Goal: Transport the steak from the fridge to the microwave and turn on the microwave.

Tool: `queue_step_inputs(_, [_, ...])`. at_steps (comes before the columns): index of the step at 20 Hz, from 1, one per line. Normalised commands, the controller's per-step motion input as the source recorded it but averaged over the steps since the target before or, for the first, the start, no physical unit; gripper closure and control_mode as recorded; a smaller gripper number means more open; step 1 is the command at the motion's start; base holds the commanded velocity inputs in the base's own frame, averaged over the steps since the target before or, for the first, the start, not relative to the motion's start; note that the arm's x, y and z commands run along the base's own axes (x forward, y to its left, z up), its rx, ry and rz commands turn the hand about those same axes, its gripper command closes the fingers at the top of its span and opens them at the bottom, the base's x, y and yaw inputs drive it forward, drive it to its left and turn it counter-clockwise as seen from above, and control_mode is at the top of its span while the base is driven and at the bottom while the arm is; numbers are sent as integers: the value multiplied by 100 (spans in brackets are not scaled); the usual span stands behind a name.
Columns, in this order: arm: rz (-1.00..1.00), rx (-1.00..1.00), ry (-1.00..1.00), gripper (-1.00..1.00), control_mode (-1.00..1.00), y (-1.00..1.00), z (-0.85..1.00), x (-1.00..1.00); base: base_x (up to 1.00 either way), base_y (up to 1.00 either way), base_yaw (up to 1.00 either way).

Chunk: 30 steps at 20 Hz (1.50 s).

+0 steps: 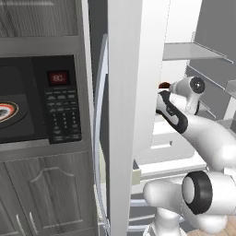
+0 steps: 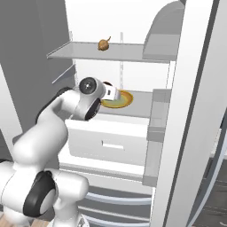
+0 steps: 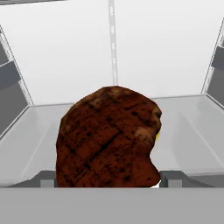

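Steak (image 3: 107, 138), a rounded dark reddish-brown lump of meat with charred cross-hatching, was close before the hand camera, over a plate on a grey shelf (image 3: 183, 131) inside the fridge (image 2: 133, 66), a tall light-grey and white refrigerator with its door swung open. A sliver of yellow showed at the steak's right edge in the hand view. In the right base view this matched a round yellow plate (image 2: 122, 99) resting on the middle shelf, above a white drawer (image 2: 111, 139). The two-finger gripper (image 3: 107, 180) was spread wide, its grey fingertips (image 3: 47, 179) standing on either side of the steak's lower part; whether the pads touched the meat could not be told, as the steak hid their inner faces. The white arm with dark joints (image 2: 75, 104) reached into the fridge compartment at the level of the plate. On the glass shelf (image 2: 102, 52) above, a small brown onion-like item (image 2: 104, 44) sat well apart from the hand. In the left base view the white fridge door edge (image 1: 129, 115) stood between the arm and the microwave (image 1: 39, 99), a black built-in unit with a button keypad and a small red digital display (image 1: 58, 77). Inside the microwave, a round plate with an orange-white rim and dark centre (image 1: 7, 110) was partly visible at the left edge. Grey wood-grain cabinet doors (image 1: 46, 193) lay below the microwave.
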Motion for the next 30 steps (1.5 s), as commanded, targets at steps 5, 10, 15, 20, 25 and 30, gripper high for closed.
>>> queue_step_inputs(5, [-4, 0, -3, 100, -100, -1, 40, -19, 0, 0, 0])
queue_step_inputs(10, [-7, 0, 1, 100, -100, 0, 35, -29, 0, 0, 0])
queue_step_inputs(15, [-7, 0, 2, 100, -100, 0, 34, -42, 0, 0, 0])
queue_step_inputs(20, [-2, 0, 3, 100, -100, -5, 9, -66, 0, 0, 0])
queue_step_inputs(25, [-1, 0, 2, 100, -100, -5, 1, -72, 0, 0, 0])
queue_step_inputs(30, [-3, 0, 2, 100, -100, 0, 8, -54, 0, 0, 0])
